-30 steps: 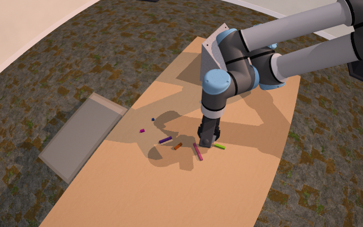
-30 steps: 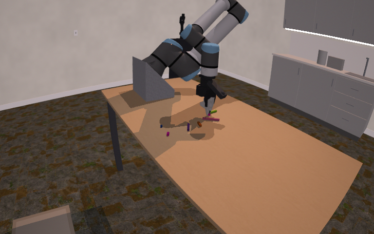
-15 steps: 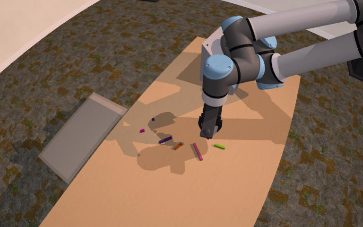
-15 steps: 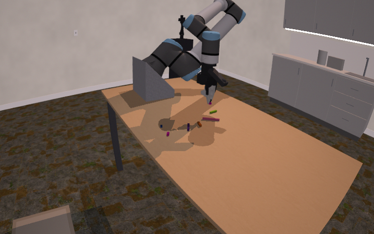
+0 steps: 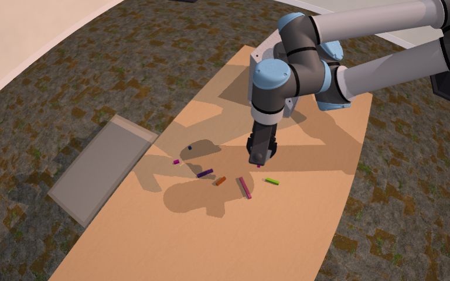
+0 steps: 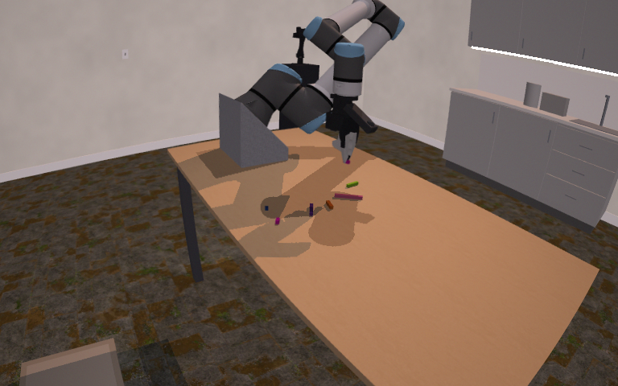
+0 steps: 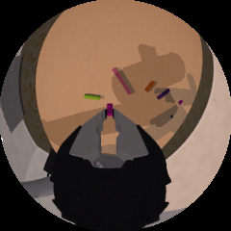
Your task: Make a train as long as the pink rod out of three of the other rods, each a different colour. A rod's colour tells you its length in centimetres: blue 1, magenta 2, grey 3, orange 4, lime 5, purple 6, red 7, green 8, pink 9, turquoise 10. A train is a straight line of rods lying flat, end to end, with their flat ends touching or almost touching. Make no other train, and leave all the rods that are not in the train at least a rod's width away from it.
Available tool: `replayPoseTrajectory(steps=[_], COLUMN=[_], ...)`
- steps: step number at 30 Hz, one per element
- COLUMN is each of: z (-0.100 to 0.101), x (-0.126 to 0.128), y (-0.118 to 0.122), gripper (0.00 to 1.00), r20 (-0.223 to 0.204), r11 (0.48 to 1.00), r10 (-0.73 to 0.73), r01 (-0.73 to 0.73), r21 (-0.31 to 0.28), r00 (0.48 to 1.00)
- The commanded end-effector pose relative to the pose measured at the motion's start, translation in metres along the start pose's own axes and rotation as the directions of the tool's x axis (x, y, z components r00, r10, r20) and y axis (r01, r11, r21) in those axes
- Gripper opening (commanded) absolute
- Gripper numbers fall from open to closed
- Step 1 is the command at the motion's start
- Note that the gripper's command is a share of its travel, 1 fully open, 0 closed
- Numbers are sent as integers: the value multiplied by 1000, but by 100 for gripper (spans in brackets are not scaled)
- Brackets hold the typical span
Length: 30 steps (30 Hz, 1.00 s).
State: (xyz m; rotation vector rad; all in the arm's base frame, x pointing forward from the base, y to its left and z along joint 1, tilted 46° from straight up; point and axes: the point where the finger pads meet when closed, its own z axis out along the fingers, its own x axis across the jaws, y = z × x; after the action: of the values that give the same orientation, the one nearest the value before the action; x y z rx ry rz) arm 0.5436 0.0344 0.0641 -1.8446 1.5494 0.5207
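Holding a magenta rod (image 7: 110, 110) between nearly closed jaws, the gripper (image 7: 111, 115) hangs above the bench (image 5: 205, 238), rod clear of the surface. Pink rod (image 5: 245, 187) lies flat just beyond (lime rod (image 5: 272, 181) near it, apart); orange rod (image 5: 220, 180), purple rod (image 5: 204, 172), second magenta rod (image 5: 176, 161) and blue rod (image 5: 189, 147) lie scattered to its other side.

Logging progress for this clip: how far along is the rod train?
Done: nothing is joined; the pink rod, lime rod, orange rod, purple rod, blue rod and a magenta rod all lie apart. In hand: the gripper is shut on a second magenta rod, off the table. Left: lay three different-coloured rods end to end.
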Motion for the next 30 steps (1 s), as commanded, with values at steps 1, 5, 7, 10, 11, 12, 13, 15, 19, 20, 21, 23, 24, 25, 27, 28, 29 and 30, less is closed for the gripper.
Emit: replayPoseTrajectory(steps=[1,5,7,10,11,12,13,15,19,20,21,23,24,25,27,28,29,30], z=[-1,-2,-2,-4,-5,-5,-5,-6,-9,-9,-9,-10,-10,-10,-9,-9,-8,-8], x=[1,6,12,27,34,42,42,50,88,99,110,132,143,152,172,181,191,191], y=[0,0,0,1,1,2,2,3,9,11,13,19,22,25,32,36,40,40], gripper=[0,0,0,0,0,0,0,0,0,0,0,0,0,0,0,0,0,0], r20=[-1,-1,-2,-3,-4,-4,-4,-5,-6,-6,-6,-6,-6,-6,-5,-5,-4,-4], r11=[1000,1000,999,997,995,992,992,989,966,958,948,924,911,899,872,857,841,841], r10=[-1,-16,-35,-81,-101,-123,-123,-146,-258,-288,-319,-381,-412,-438,-490,-516,-541,-541], r01=[1,16,35,81,101,123,123,146,258,288,319,381,412,438,490,516,541,541], r21=[1,1,0,0,0,0,0,-1,-2,-2,-3,-3,-4,-4,-4,-4,-4,-4], r00=[1000,1000,999,997,995,992,992,989,966,958,948,924,911,899,872,857,841,841])
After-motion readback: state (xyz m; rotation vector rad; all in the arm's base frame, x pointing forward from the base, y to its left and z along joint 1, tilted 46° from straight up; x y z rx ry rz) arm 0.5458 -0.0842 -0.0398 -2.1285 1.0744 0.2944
